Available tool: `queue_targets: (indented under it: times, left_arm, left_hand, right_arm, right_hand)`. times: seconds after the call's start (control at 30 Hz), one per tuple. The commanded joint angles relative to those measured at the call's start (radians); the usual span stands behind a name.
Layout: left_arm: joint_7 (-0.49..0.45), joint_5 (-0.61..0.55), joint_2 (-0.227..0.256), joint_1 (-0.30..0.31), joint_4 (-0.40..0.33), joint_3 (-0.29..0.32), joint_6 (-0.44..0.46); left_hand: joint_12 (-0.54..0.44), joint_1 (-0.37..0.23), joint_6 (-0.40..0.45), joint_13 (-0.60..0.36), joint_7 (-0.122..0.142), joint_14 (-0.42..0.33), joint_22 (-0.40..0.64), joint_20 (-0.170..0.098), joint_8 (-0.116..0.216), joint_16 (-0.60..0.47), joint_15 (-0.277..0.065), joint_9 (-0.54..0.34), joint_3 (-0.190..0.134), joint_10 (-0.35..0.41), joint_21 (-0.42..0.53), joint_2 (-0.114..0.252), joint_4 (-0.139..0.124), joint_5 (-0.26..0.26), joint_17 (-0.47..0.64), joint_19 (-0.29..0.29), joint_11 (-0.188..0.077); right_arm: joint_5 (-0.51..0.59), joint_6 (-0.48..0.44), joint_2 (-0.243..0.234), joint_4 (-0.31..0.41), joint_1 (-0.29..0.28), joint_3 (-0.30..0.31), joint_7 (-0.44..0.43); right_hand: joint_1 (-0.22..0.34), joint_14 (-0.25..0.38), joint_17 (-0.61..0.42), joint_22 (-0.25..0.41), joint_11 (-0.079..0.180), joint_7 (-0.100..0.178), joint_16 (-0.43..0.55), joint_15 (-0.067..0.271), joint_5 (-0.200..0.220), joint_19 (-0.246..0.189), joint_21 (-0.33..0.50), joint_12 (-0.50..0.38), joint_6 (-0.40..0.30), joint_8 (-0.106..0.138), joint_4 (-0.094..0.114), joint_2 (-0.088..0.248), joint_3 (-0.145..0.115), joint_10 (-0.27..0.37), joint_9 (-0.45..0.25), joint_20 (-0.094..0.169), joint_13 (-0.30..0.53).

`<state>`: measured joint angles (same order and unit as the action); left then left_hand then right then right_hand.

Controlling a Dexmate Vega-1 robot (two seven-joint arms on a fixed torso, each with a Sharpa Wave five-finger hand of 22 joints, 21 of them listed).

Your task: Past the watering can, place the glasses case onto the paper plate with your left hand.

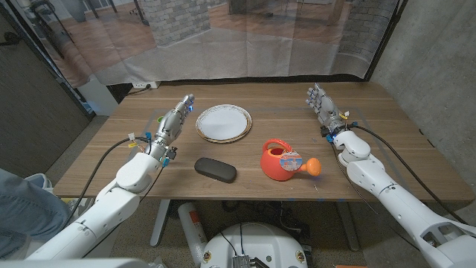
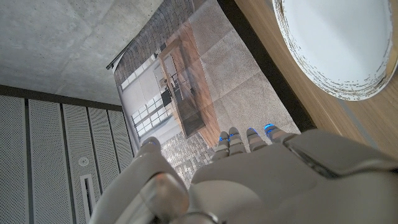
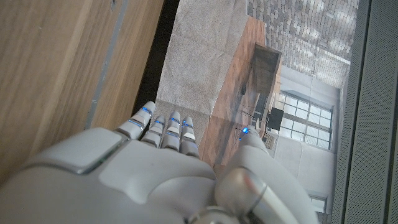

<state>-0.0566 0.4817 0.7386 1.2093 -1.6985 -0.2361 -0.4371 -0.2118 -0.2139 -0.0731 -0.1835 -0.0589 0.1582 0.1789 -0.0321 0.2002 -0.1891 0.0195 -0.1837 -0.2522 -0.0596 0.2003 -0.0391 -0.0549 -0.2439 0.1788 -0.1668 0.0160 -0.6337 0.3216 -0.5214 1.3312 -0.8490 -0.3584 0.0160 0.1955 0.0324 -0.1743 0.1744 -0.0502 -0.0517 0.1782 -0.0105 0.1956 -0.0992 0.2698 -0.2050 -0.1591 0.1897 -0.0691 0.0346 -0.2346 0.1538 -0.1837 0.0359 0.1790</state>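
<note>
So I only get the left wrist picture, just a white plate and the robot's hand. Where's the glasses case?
Observer: The glasses case lies on the table, nearer the robot than the paper plate.
Operator: Is the left hand holding it?
Observer: No, the left hand is apart from it, beside the plate, holding nothing.
Operator: And the watering can?
Observer: The watering can stands to the right of the case, spout pointing right.

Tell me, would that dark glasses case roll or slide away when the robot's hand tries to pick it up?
Probably not roll: the glasses case is a low, oblong shape lying on its broad side on the table. Its rounded edges and smooth-looking shell might let it skid on the wood when nudged. It looks stiff and likely light. The left hand holds nothing.
</note>
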Motion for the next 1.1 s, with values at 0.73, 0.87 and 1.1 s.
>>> queue_targets:
  times: [0.73,0.87,1.1]
  left_arm:
    - [-0.028,-0.076,0.034,0.079,-0.057,0.035,-0.01]
    - [-0.04,-0.096,0.043,0.092,-0.07,0.045,-0.007]
    - [-0.063,-0.133,0.051,0.119,-0.09,0.065,-0.012]
  left_hand:
    - [-0.004,-0.016,0.011,-0.004,0.007,-0.006,0.004,0.003,0.006,-0.004,-0.004,-0.002,0.006,0.004,0.007,0.004,0.002,0.005,0.003,-0.048,-0.008]
    - [-0.003,-0.017,0.012,-0.004,0.007,-0.007,0.004,0.005,0.006,-0.004,-0.004,-0.002,0.006,0.004,0.007,0.005,0.003,0.005,0.003,-0.047,-0.011]
    - [-0.003,-0.02,0.013,-0.004,0.011,-0.008,0.004,0.008,0.005,-0.004,-0.007,-0.002,0.007,0.006,0.006,0.005,0.004,0.005,0.003,-0.048,-0.012]
  right_arm:
    - [0.011,-0.003,-0.017,0.019,0.002,0.009,-0.008]
    - [0.011,0.0,-0.013,0.014,0.006,0.009,-0.01]
    - [0.012,0.009,0.0,-0.004,0.017,0.004,-0.005]
  right_hand:
    - [0.005,0.007,-0.005,0.004,-0.001,-0.001,0.007,-0.002,-0.003,-0.015,-0.008,-0.005,-0.011,0.005,-0.01,0.004,-0.003,0.008,-0.005,0.017,0.003]
    - [0.005,0.008,-0.005,0.004,-0.001,-0.001,0.007,-0.002,-0.003,-0.016,-0.008,-0.005,-0.011,0.005,-0.01,0.003,-0.003,0.008,-0.005,0.017,0.003]
    - [0.005,0.009,-0.005,0.004,0.0,-0.001,0.008,-0.002,-0.003,-0.017,-0.01,-0.005,-0.013,0.006,-0.011,0.003,-0.002,0.01,-0.005,0.016,0.003]
